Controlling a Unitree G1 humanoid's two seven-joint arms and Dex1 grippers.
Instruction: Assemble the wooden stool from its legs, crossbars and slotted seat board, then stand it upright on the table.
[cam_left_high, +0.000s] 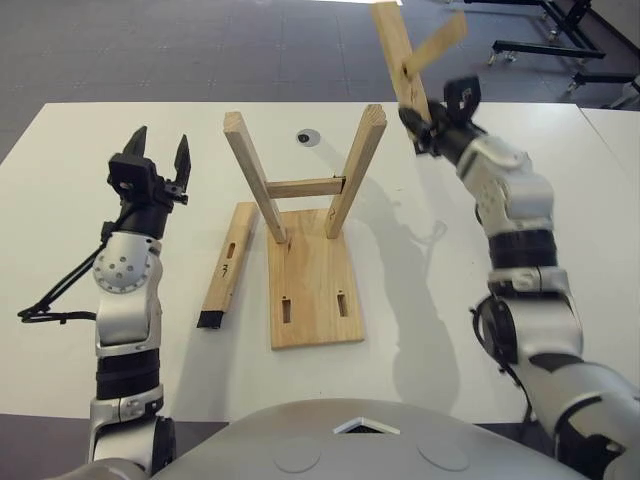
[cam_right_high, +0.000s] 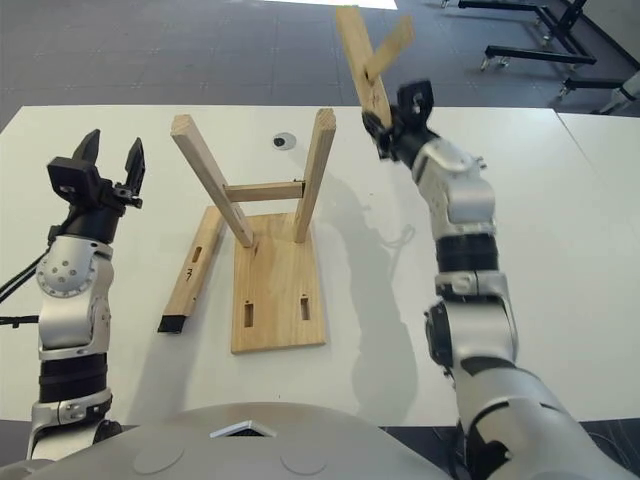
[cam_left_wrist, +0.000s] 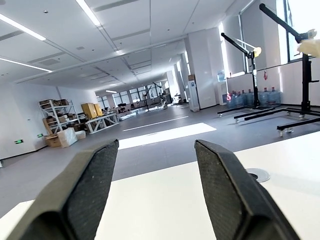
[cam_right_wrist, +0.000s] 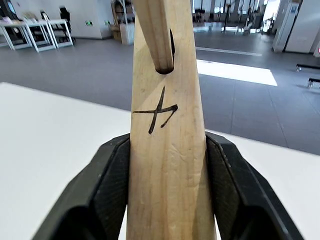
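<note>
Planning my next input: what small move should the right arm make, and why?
Probably lower the right gripper so its leg nears the board's empty near-right slot: the far two legs already stand joined, and the held leg already carries a crossbar.

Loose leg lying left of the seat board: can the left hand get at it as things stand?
Probably yes. The left hand is open, holding nothing, raised just beside the loose leg; nothing stands between them or lies on it.
</note>
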